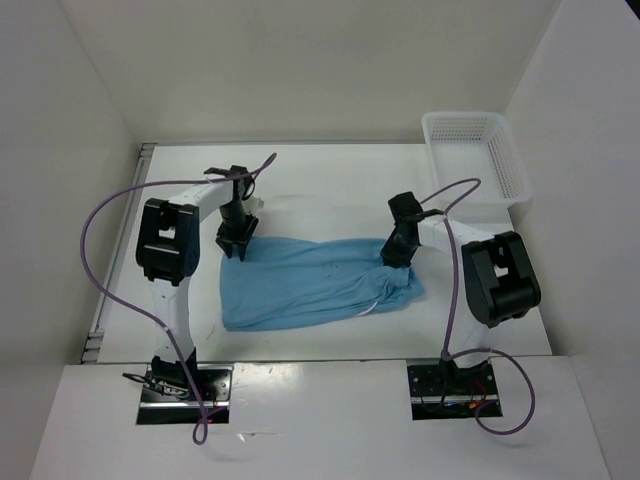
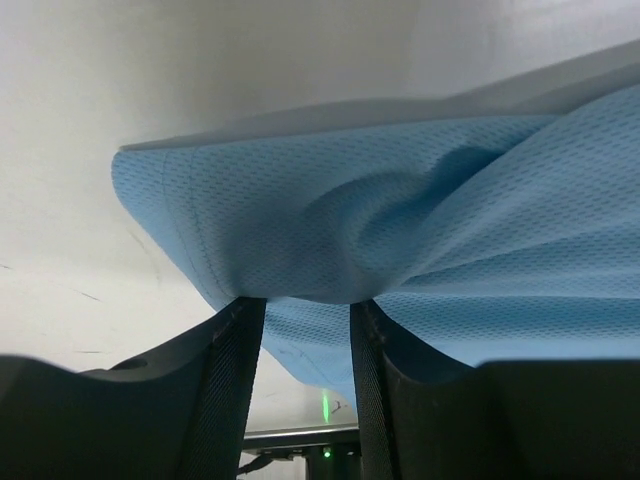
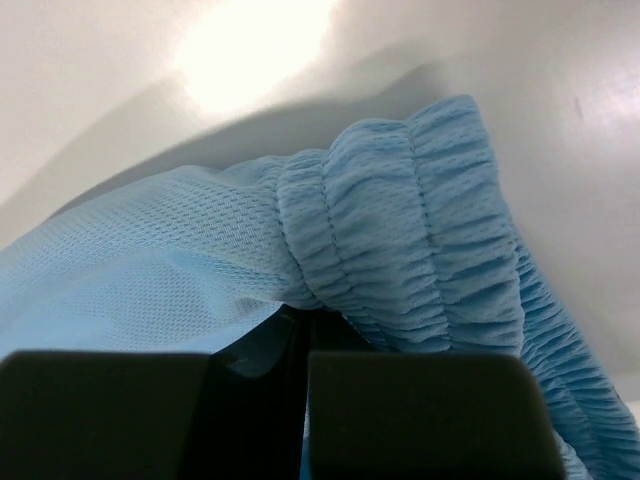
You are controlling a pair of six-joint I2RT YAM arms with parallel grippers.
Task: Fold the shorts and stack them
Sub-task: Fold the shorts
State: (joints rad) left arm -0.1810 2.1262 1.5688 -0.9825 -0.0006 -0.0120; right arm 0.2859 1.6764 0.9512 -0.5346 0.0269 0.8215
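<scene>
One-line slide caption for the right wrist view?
Right tool pinching the gathered elastic waistband of the blue shorts.

A white plastic mesh basket (image 1: 512, 170) stands upright at the far right corner of the white table (image 1: 320, 185), with one long side close to the right wall (image 1: 590, 180) and its open top facing up. Plain white panels close the table in on three sides, with the back wall (image 1: 320, 70) and the left wall (image 1: 55, 200) meeting its edges, and a pale metal rail (image 1: 100, 320) runs along its left edge. A flat white ledge (image 1: 320, 430) lies across the near side, just below the table's front edge in the overhead view.
</scene>
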